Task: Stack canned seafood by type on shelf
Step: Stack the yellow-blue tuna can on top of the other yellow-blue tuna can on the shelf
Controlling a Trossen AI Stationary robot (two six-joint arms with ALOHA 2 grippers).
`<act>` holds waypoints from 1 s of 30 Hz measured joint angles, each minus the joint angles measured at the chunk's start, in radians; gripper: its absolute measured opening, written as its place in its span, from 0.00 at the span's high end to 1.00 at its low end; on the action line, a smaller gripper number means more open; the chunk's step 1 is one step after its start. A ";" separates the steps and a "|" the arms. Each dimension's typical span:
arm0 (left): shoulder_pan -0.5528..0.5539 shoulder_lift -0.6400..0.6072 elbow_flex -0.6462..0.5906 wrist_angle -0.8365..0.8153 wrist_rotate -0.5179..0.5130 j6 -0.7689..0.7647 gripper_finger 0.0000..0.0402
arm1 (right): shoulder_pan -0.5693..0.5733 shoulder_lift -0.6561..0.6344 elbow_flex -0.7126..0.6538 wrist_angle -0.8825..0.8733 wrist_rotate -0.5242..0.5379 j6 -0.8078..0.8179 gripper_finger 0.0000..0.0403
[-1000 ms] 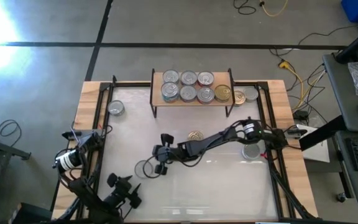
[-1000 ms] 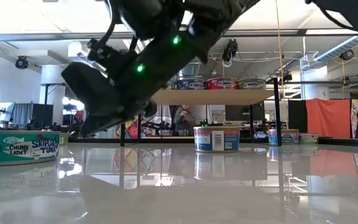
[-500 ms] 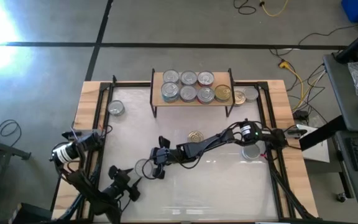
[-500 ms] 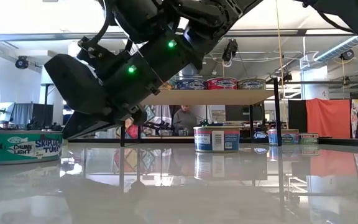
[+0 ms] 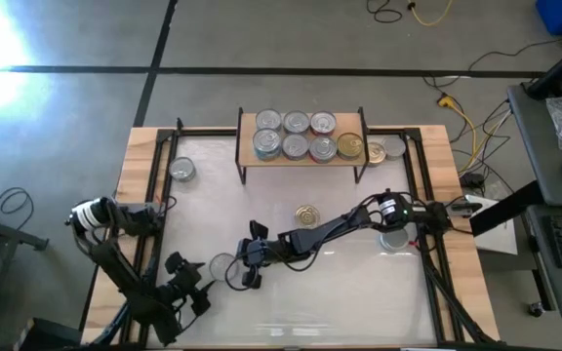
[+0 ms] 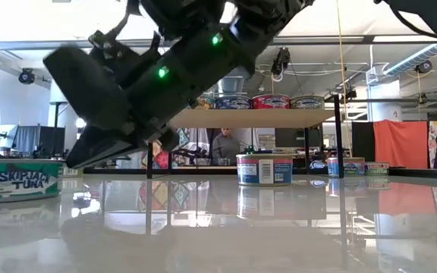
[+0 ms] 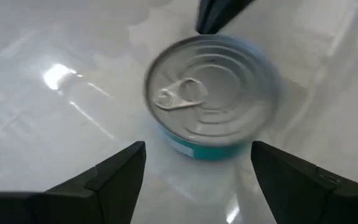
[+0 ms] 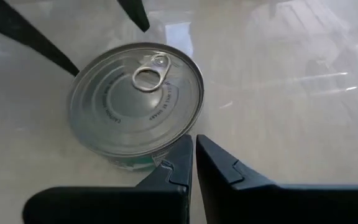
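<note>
A silver-topped tuna tin (image 5: 223, 264) sat near the table's (image 5: 291, 292) front-left part, right gripper (image 5: 253, 265) clenched empty against its side, left gripper (image 5: 189, 291) spread wide just beside it, holding nothing.

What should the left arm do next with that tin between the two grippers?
Probably ease the left gripper forward and close: its fingers stand open, the silver-topped tuna tin sits just ahead between them, while the shut right gripper touches the tin's far side.
</note>
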 joint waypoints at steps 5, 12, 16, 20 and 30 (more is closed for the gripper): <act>-0.042 -0.045 0.027 0.048 0.021 0.011 0.31 | -0.001 -0.030 0.000 -0.031 0.007 0.000 0.97; -0.040 -0.027 0.009 0.060 0.014 -0.038 0.25 | -0.006 -0.035 0.004 -0.031 0.008 0.004 0.97; -0.029 -0.016 -0.030 0.113 0.008 -0.043 0.22 | -0.011 -0.031 0.001 -0.061 0.015 0.032 0.97; -0.022 -0.016 -0.092 0.210 -0.019 -0.040 0.19 | -0.011 -0.031 -0.001 -0.066 0.016 0.030 0.97; 0.052 0.012 -0.173 0.432 -0.105 0.106 0.15 | -0.016 0.013 0.003 -0.046 0.058 0.063 0.97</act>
